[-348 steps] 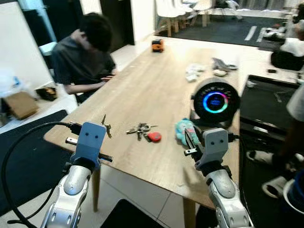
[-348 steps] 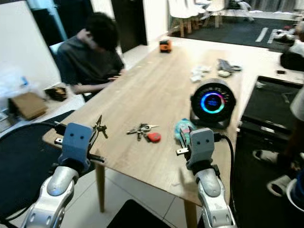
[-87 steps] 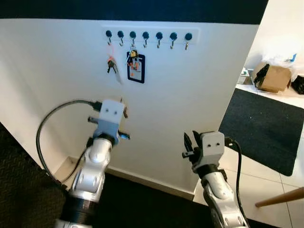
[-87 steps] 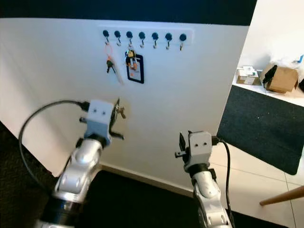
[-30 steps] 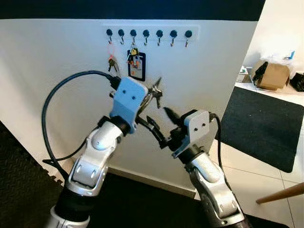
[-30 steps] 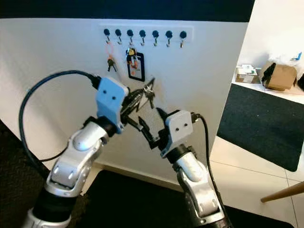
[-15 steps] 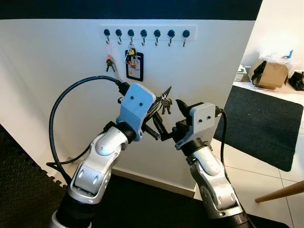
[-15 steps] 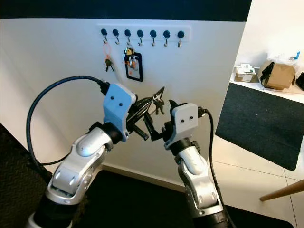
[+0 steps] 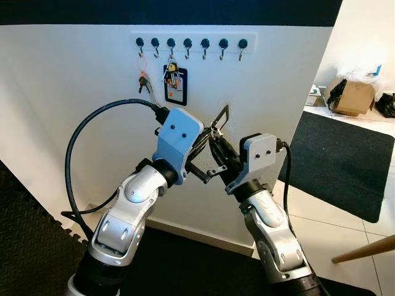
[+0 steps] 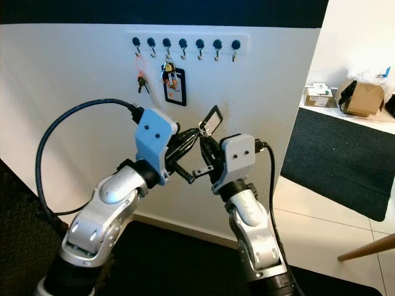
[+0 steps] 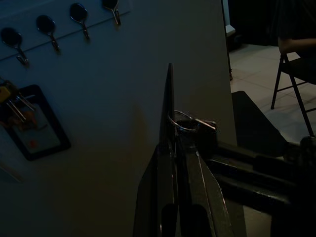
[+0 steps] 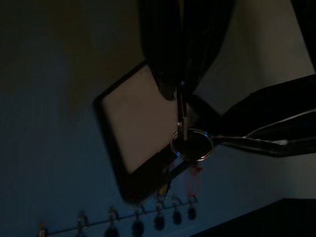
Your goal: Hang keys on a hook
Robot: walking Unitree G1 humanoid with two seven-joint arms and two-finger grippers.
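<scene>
Item: keys (image 9: 217,127) — ring plus flat dark-framed tag, held mid-air between both grippers, before white wall, well below hook rail (image 9: 191,42).
Left gripper (image 9: 207,140): fingers pressed together on tag edge and ring.
Right gripper (image 9: 217,148): fingers closed at ring from opposite side.
Rail status: two leftward hooks occupied, one by keys on red loop (image 9: 142,77), one by bunch with black tag (image 9: 174,79); rightward hooks bare.
Risk, judged: handover slip — one gripper releasing before other grip secure drops keys to floor. Ring small; misalignment at hook likely.
</scene>
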